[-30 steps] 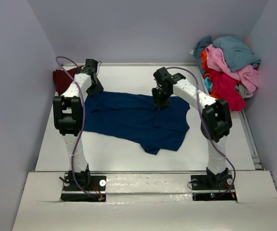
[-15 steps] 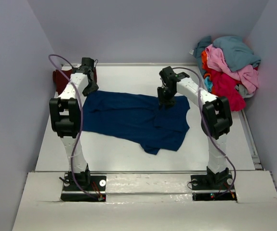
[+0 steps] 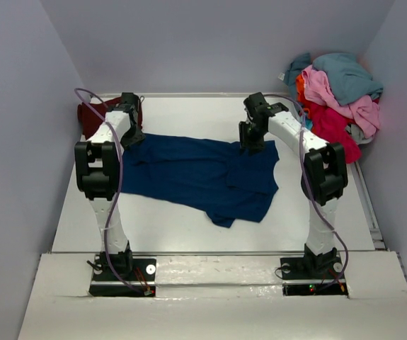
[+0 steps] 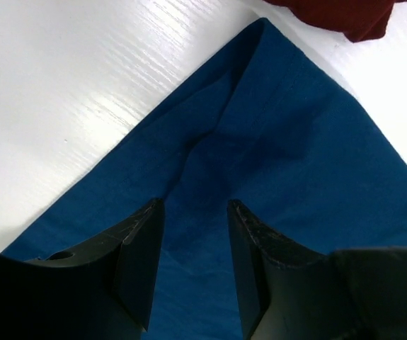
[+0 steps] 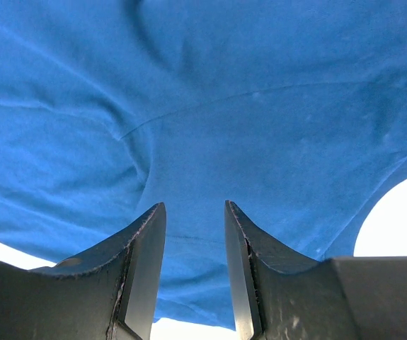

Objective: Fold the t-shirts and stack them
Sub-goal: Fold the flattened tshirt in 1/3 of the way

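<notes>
A dark blue t-shirt (image 3: pixel 199 177) lies spread out flat on the white surface (image 3: pixel 189 113), with a few creases running across it and one rumpled end nearest the arm bases. The left hand (image 3: pixel 132 133) hangs over the shirt's far left corner. In its wrist view the left hand (image 4: pixel 195 204) has its two fingers (image 4: pixel 139 255) moderately apart, with the pointed corner of the blue cloth (image 4: pixel 295 142) showing well beyond their tips. A crease runs from that corner toward the gap, and nothing is pinched. Whether the fingertips touch the cloth cannot be told. The right hand (image 3: pixel 250 144) is at the shirt's far edge, right of its middle. In its wrist view the right hand (image 5: pixel 195 207) also has its fingers (image 5: pixel 143 258) apart by about the same amount. Blue cloth (image 5: pixel 260 106) fills the space beyond and between them, nothing is clamped, and a curved hem with white surface behind it shows at the lower right. A dark maroon t-shirt (image 3: pixel 90 117) lies bunched just beyond the blue shirt's far left corner, and its edge (image 4: pixel 345 14) appears at the top of the left wrist view, close to the blue corner but apart from it. Well off to the right of the blue shirt and beyond it, a loose pile of t-shirts (image 3: pixel 334 92) in teal, pink, red and orange is heaped against the wall.
</notes>
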You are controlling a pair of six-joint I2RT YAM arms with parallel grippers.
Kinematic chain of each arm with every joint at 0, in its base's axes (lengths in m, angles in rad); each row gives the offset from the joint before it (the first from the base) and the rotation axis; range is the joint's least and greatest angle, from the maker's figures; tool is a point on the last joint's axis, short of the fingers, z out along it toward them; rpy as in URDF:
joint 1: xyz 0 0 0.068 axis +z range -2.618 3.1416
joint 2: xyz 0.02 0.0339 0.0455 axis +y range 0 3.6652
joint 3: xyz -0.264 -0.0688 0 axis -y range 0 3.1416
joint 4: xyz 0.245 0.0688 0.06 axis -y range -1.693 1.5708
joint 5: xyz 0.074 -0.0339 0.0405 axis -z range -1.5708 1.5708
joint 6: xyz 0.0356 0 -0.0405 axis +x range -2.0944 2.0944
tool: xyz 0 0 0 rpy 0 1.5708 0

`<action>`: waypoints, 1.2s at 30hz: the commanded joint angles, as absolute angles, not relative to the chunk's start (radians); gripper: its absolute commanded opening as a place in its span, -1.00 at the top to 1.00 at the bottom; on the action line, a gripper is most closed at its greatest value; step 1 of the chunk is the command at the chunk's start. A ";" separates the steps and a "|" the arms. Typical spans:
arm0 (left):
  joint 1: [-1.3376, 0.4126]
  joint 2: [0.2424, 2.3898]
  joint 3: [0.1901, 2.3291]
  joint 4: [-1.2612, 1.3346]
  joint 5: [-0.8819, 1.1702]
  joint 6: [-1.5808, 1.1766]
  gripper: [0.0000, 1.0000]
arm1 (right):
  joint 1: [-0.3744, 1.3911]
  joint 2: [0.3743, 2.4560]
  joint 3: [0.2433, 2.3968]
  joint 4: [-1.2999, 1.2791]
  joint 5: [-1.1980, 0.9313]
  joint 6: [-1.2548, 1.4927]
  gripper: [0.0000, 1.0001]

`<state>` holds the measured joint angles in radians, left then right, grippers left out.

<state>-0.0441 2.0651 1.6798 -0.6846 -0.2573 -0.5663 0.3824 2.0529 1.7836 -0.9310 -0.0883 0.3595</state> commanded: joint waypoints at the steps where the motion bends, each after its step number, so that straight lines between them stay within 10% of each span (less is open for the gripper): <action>1: -0.044 2.081 1.729 -0.704 -0.259 -0.571 -0.05 | 0.350 2.028 1.798 -0.888 -0.064 0.391 0.12; 36: -0.054 2.342 2.008 -0.793 -0.207 -0.479 -0.04 | 0.328 1.922 1.470 -0.805 -0.124 0.495 0.42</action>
<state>-0.0498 2.3348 1.9793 -0.7601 -0.1967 -0.4938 0.3229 2.0075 1.5108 -0.8223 -0.1074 0.4786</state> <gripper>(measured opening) 0.523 0.293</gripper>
